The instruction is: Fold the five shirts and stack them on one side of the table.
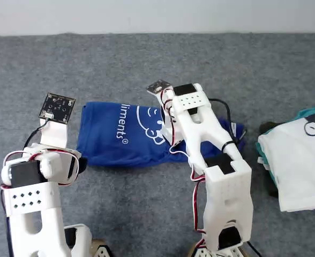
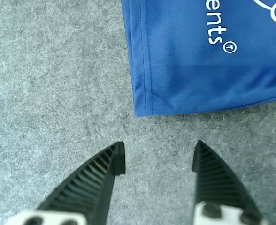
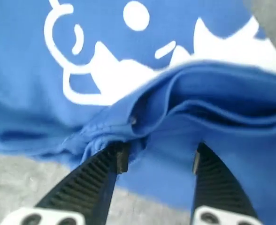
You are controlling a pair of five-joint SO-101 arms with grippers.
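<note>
Blue shirt (image 1: 106,140) with white lettering (image 1: 122,127)

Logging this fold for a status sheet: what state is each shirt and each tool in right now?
blue shirt: folded over, one edge bunched up.
white shirt: folded flat.
left tool: open, holding nothing.
right tool: open, astride the blue shirt's bunched edge.

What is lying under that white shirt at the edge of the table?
A teal layer and a dark layer peek out beneath the white shirt; whatever else lies below is covered.
</note>
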